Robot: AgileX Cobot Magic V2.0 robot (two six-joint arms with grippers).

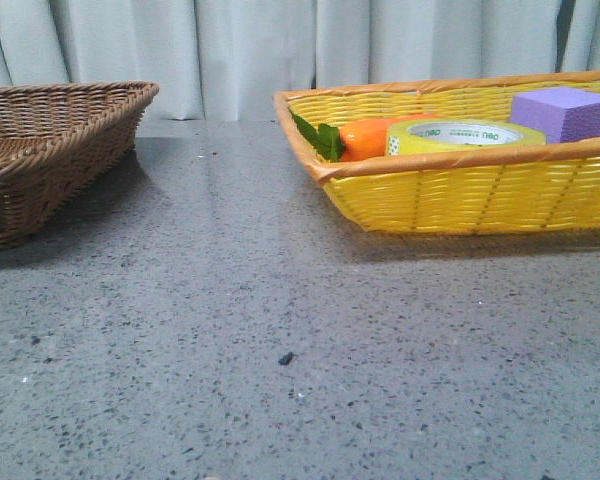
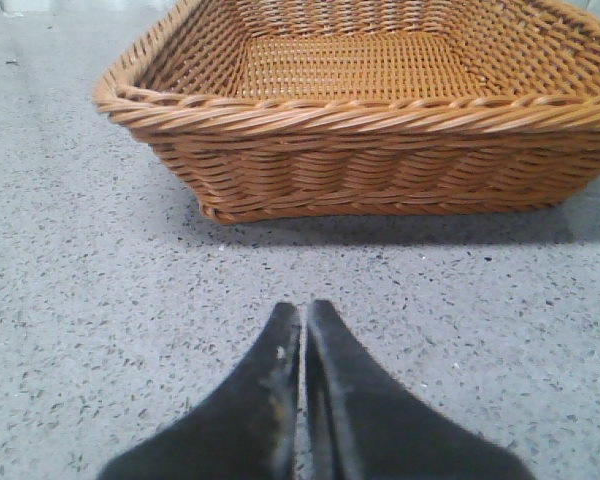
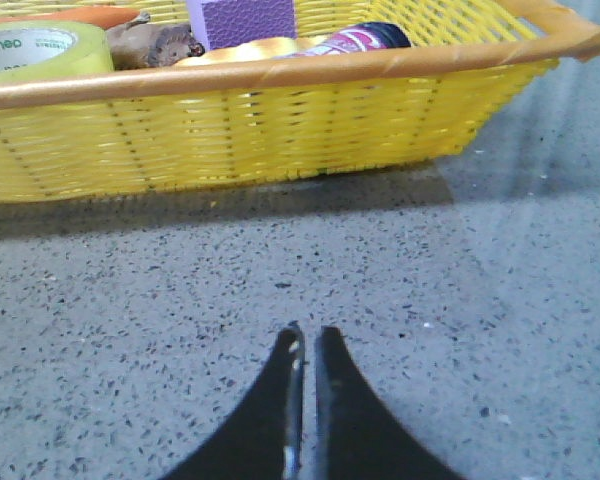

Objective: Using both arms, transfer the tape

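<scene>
The yellow tape roll (image 1: 464, 135) with a white core and green lettering lies flat in the yellow basket (image 1: 460, 195) at the right. It also shows in the right wrist view (image 3: 38, 48), at the basket's left end. My right gripper (image 3: 307, 335) is shut and empty, low over the table, in front of the yellow basket. My left gripper (image 2: 303, 310) is shut and empty, low over the table, in front of the empty brown wicker basket (image 2: 380, 150). Neither gripper shows in the front view.
The yellow basket also holds a purple foam block (image 1: 565, 112), an orange carrot with green leaves (image 1: 365, 138), a brown object (image 3: 155, 45) and a bottle (image 3: 355, 40). The brown basket (image 1: 40, 160) stands at the far left. Grey speckled table (image 1: 280, 330) lies between them.
</scene>
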